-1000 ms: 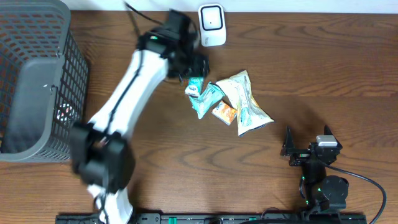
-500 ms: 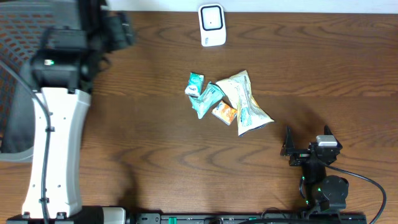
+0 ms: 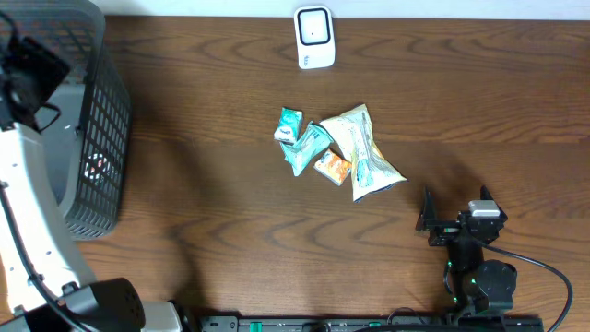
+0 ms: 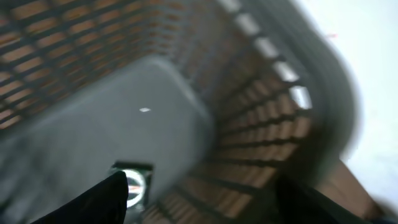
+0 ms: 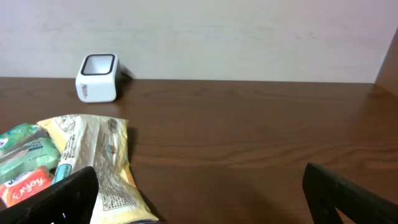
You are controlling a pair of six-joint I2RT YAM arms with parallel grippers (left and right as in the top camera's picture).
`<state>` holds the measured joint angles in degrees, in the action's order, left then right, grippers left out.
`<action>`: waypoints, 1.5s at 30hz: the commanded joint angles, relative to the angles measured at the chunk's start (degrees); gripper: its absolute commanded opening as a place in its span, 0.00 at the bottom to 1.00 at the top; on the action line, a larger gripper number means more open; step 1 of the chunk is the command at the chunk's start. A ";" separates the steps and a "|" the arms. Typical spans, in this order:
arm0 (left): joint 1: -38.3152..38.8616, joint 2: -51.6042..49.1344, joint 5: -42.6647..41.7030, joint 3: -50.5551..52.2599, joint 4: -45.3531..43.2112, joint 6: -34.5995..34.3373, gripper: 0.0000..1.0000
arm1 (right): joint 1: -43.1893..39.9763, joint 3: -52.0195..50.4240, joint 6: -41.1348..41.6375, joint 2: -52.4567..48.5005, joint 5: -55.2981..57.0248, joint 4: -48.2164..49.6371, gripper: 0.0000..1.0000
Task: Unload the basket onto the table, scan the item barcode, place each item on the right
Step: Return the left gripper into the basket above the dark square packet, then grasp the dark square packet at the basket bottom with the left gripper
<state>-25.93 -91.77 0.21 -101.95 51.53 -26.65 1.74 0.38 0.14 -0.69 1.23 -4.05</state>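
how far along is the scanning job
Still to do: one small item lies in the basket. In hand: the left end effector hangs open over that basket, apparently empty. Done: a pile of packets lies near the scanner; the right end effector is open and idle.

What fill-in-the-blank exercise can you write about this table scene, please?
The grey mesh basket stands at the robot's ____ side. The scanner at the far edge is ____ in colour. The left gripper is above the ____. The right gripper is ____ and holds nothing.
Missing words: left; white; basket; open.
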 commanded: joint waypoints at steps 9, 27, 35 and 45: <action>-6.58 -9.40 0.50 0.20 5.31 5.27 0.75 | 0.20 -0.07 -0.63 0.37 0.09 -0.22 0.99; -7.04 -28.04 -1.40 0.50 14.29 8.15 0.74 | 0.17 -0.07 -0.63 0.37 0.09 -0.24 0.99; -6.49 -32.59 -7.08 1.90 14.56 12.96 0.75 | 0.17 -0.07 -0.63 0.37 0.07 -0.24 0.99; -6.36 -32.65 -7.06 8.85 9.11 13.16 0.74 | 0.17 -0.07 -0.63 0.37 0.07 -0.24 0.99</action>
<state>-32.36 -123.50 -6.76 -95.18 61.12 -14.68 1.74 0.38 0.14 -0.69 1.23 -4.03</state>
